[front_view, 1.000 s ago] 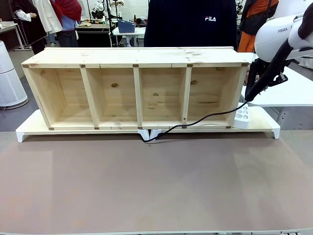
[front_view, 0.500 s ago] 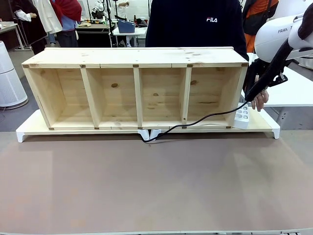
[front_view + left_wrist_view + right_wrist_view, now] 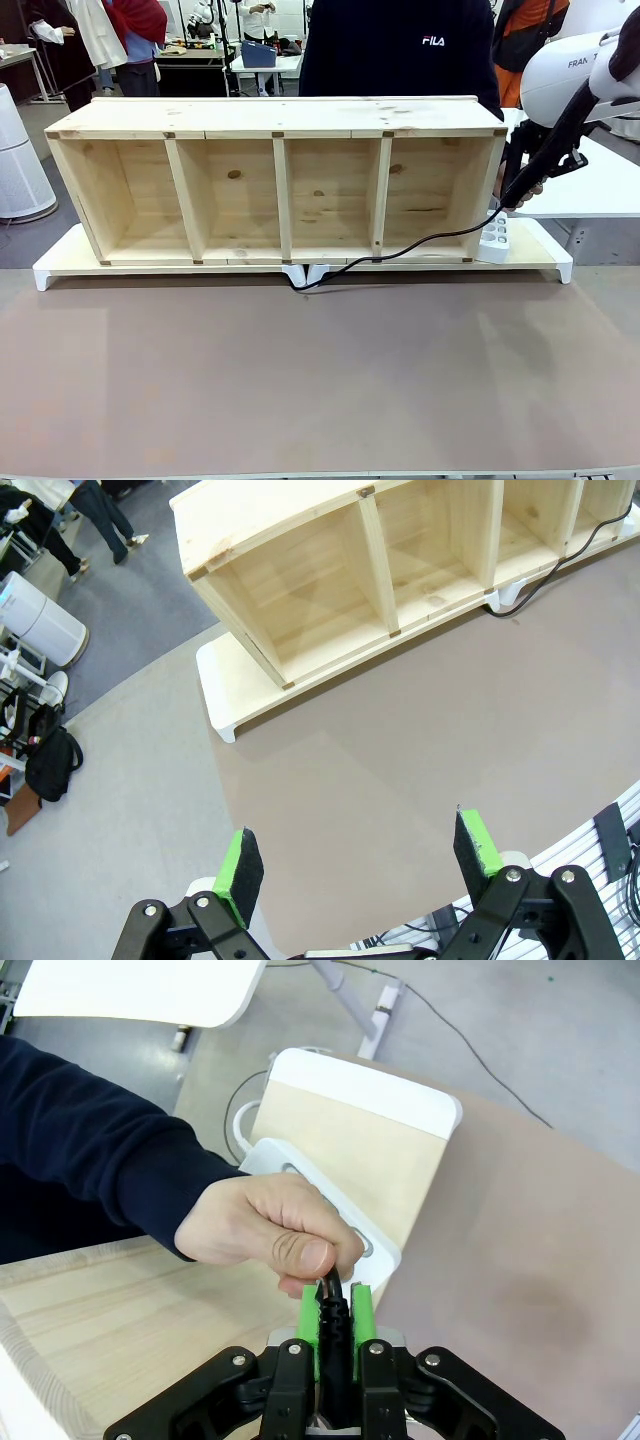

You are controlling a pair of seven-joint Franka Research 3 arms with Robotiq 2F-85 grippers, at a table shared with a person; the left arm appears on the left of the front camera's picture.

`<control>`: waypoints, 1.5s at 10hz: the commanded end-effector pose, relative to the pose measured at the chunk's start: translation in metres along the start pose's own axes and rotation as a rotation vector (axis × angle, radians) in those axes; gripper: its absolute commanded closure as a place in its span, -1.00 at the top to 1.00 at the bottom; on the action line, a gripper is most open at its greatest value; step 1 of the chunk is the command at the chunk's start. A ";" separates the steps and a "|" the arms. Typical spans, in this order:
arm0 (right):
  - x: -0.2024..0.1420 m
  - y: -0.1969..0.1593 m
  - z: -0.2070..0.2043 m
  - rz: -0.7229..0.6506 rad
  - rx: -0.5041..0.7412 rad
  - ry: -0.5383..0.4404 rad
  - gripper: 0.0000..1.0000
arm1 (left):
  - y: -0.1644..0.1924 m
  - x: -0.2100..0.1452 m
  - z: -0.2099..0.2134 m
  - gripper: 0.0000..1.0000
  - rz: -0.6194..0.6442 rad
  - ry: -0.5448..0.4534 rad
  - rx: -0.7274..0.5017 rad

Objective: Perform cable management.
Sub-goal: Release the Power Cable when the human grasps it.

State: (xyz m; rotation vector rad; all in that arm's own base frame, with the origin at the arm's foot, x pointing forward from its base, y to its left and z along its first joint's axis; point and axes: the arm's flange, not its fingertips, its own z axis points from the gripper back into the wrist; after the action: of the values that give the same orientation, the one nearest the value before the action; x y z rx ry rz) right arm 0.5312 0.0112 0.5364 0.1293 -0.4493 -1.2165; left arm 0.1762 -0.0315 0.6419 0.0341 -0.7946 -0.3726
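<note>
Right wrist view: right gripper clamps the cable, a hand touching it; left gripper gapes wide

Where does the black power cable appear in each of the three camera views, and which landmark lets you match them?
Front view: the cable runs from the table edge below the wooden shelf up right to the right gripper.
Left wrist view: the cable curves at the upper right, beside the shelf.
Right wrist view: the cable sits bottom centre, clamped between the green pads, with a person's hand on it.
Shared landmark: the wooden shelf.
</note>
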 end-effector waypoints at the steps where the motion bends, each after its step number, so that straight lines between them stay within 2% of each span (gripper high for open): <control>1: 0.000 0.000 0.000 0.000 0.001 0.000 -0.69 | 0.000 0.000 0.000 1.00 -0.002 0.002 -0.002; 2: -0.001 0.003 0.003 -0.003 -0.015 -0.002 -0.30 | 0.000 0.000 0.000 1.00 -0.002 0.002 -0.002; 3: -0.003 0.002 0.005 0.016 -0.021 -0.011 -0.30 | 0.000 0.000 0.000 1.00 -0.002 0.002 -0.002; 4: -0.002 0.002 0.006 0.019 -0.030 -0.011 0.10 | 0.000 0.000 0.000 1.00 -0.002 0.002 -0.002; 5: -0.002 0.003 0.008 0.021 -0.032 -0.014 -0.21 | 0.000 0.000 0.000 1.00 -0.002 0.002 -0.002; 6: -0.003 0.003 0.010 0.031 -0.030 -0.014 0.50 | 0.000 0.000 0.000 1.00 -0.002 0.002 -0.002; 7: -0.003 0.003 0.012 0.035 -0.028 -0.015 0.19 | 0.000 0.000 0.000 1.00 -0.002 0.002 -0.002; 8: -0.003 0.003 0.014 0.037 -0.026 -0.017 0.89 | 0.000 0.000 0.000 1.00 -0.002 0.002 -0.002; 9: -0.004 0.002 0.015 0.041 -0.027 -0.019 0.59 | 0.000 0.000 0.000 1.00 -0.002 0.002 -0.002; 10: -0.004 0.002 0.015 0.042 -0.027 -0.019 1.00 | 0.000 0.000 0.000 1.00 -0.002 0.002 -0.002; 15: -0.004 0.001 0.015 0.045 -0.037 -0.019 1.00 | 0.000 0.000 0.000 1.00 -0.002 0.002 -0.002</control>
State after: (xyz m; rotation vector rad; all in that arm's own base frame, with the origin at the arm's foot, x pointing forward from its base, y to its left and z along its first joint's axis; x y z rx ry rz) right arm 0.5263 0.0179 0.5474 0.1056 -0.4332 -1.1931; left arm 0.1762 -0.0315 0.6419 0.0341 -0.7946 -0.3726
